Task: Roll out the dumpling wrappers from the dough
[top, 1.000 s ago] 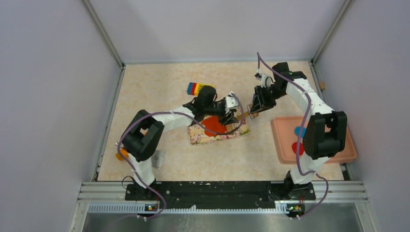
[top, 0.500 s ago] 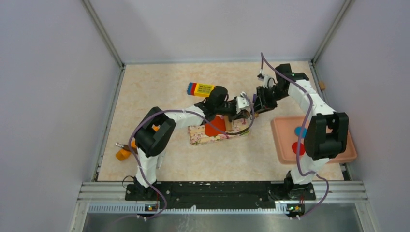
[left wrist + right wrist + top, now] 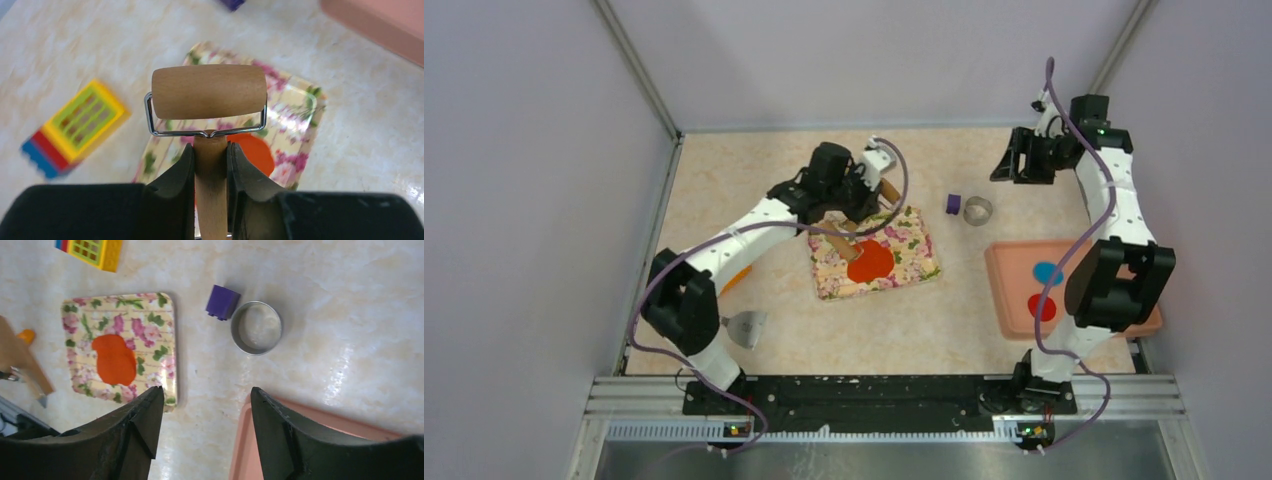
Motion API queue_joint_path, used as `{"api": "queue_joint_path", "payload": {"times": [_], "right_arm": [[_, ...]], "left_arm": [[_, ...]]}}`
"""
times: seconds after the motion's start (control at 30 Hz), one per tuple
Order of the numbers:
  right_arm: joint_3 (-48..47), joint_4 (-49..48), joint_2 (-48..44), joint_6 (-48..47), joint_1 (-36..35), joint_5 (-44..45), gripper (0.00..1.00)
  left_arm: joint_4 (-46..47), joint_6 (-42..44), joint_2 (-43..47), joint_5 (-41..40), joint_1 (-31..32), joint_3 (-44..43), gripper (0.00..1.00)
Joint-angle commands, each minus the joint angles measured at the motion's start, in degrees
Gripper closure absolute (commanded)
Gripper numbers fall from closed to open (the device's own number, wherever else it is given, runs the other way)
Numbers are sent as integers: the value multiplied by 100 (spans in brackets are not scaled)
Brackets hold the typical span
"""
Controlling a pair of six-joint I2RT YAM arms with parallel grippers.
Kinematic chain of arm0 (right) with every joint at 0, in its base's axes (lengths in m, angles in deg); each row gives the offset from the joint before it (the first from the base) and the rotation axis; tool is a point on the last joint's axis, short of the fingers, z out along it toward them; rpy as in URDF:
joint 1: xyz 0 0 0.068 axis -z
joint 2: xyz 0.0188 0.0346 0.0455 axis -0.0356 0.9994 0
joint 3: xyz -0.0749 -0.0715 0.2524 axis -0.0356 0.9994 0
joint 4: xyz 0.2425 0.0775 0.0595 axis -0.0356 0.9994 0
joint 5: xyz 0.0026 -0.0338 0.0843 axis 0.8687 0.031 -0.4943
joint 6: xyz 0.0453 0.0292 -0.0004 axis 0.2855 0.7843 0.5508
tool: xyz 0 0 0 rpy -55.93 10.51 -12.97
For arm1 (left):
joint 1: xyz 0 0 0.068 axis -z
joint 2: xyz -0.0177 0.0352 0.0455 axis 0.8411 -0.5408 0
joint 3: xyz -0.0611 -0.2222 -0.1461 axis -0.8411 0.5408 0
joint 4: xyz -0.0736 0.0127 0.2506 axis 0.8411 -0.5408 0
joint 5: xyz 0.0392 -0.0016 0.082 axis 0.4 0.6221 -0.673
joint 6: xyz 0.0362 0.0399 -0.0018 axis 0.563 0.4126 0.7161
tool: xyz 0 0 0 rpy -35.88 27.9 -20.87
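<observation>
Left gripper [image 3: 210, 155] was clenched on the handle of the pale wooden roller with a wire yoke [image 3: 209, 91]. The drum lay crosswise to the handle and was held above the flower-printed square board [image 3: 919, 262]. The flat red-orange clay dough [image 3: 870, 261] sat mid-board, just ahead of and below the drum. Right gripper [image 3: 207, 405], jaws spread and empty, hung well beyond the board's right edge, so the left arm was nearer.

Dough [image 3: 870, 260]: on the board [image 3: 919, 262].
Roller [image 3: 209, 91]: above the board's far edge.
Cube [image 3: 953, 204]: right of the board, with the ring [image 3: 977, 210] just beside it on its right.
Tray [image 3: 1009, 290]: right of the board.
Wrapper [image 3: 1041, 307]: in the tray, with a disc [image 3: 1048, 272] behind it.
</observation>
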Motion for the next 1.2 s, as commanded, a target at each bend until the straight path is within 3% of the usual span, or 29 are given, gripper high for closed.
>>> {"api": "queue_joint_path", "payload": {"times": [0.0, 0.13, 0.37, 0.6, 0.77, 0.97, 1.07, 1.17], "right_arm": [[-275, 38, 335, -540, -93, 902, 32], [-201, 49, 493, -558, -82, 995, 32], [-116, -53, 671, -329, -82, 1023, 33], [173, -226, 1064, 28, -82, 1437, 39], [-163, -239, 1513, -20, -82, 1390, 44], [-553, -206, 1962, 2, -82, 969, 50], [-547, -311, 2067, 63, -89, 823, 52], [-612, -400, 2217, 141, -97, 876, 54]], "left_arm": [[-2191, -924, 408, -1374, -850, -280, 100], [-3123, -1511, 239, -1607, -1808, -273, 100], [-2925, -2567, -14, -2408, -2615, 453, 100], [-2672, -2953, -704, -1718, -2971, 484, 100], [-2604, -2880, -1185, -1484, -2972, 295, 100], [-2694, -2785, -1277, -1531, -2971, 143, 61], [-2766, -2710, -981, -1589, -2976, 127, 54], [-2758, -2697, -534, -1404, -2983, 210, 54]]}}
